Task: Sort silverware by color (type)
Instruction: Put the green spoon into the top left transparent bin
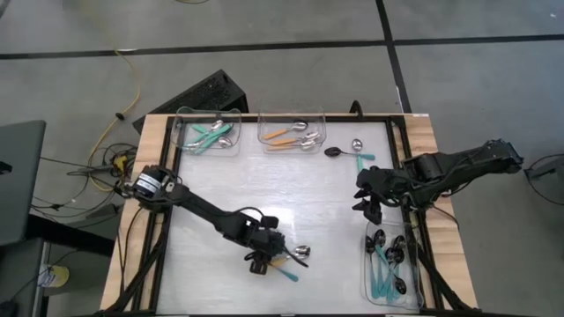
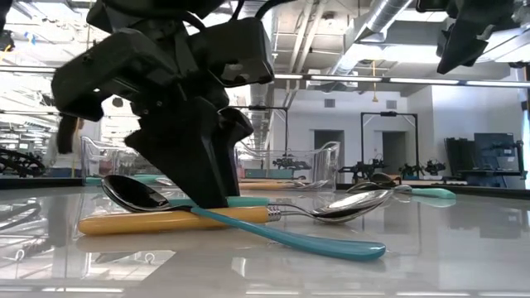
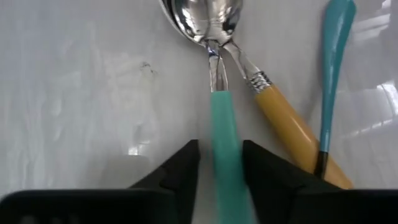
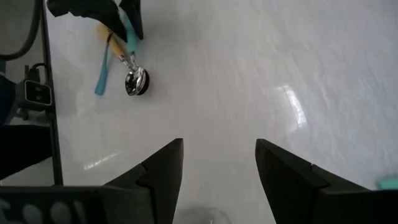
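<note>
My left gripper [image 1: 263, 255] is low over the table's near middle, on a cluster of three spoons [image 1: 293, 258]. The cluster holds a silver spoon with a teal handle [image 3: 224, 124], a silver spoon with an orange handle [image 3: 292, 124], and a teal handle [image 3: 333, 62] with a black neck. In the low view the orange handle [image 2: 166, 222] lies flat and the long teal one [image 2: 331, 242] crosses over it. My left gripper [image 3: 221, 180] is closing on the silver spoon's teal handle. My right gripper [image 1: 370, 204] hangs open above the table's right side and holds nothing. My left gripper has the silver spoon's teal handle [image 3: 225, 168] between its two fingers, which lie across the handle partway along it. It comes from above, pointing down [image 2: 203, 186]. The spoon's bowl [image 3: 202, 18] rests on the table against the orange-handled spoon's bowl.
There are three clear bins. One at the far left [image 1: 210, 132] holds teal-handled silver spoons, one at the far middle [image 1: 291, 132] holds orange-handled spoons, and one at the near right [image 1: 388, 264] holds black-bowled teal spoons. Two loose spoons [image 1: 348, 151] lie far right of centre. Bare tabletop lies between.
</note>
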Action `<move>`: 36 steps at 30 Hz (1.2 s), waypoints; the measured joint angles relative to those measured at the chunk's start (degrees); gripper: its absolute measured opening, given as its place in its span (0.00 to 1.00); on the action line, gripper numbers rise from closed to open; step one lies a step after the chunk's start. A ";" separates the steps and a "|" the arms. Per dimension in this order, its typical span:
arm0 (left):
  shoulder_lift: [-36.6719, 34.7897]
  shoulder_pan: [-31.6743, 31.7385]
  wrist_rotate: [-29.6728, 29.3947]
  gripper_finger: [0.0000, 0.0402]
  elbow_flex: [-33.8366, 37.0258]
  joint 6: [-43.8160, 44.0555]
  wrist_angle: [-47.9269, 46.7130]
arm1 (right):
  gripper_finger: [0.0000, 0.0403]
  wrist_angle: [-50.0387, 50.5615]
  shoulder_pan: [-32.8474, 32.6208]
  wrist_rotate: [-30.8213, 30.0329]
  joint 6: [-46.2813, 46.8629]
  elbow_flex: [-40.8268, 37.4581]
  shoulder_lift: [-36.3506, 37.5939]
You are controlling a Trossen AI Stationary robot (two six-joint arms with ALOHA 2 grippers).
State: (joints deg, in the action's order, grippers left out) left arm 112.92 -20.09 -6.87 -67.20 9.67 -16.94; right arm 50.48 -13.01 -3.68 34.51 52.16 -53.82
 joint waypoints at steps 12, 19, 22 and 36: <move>-3.99 5.48 0.38 0.08 3.43 -5.12 -1.57 | 0.55 -1.01 -0.76 -4.23 13.51 0.00 -0.20; -16.01 12.12 -5.87 0.08 6.51 -12.80 -0.51 | 0.55 -4.51 -4.59 -11.16 19.40 0.00 -0.44; -20.45 14.72 -7.16 0.08 7.82 -14.37 -3.85 | 0.55 -4.97 -5.74 -13.23 21.94 0.00 -0.95; -52.28 51.01 -11.67 0.08 18.51 -24.30 -21.89 | 0.55 -13.43 -6.41 -14.67 23.56 -0.04 -9.21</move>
State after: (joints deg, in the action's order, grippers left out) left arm 60.64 30.92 -18.55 -48.69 -14.63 -38.83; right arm 37.05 -19.42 -18.35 58.07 52.12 -63.04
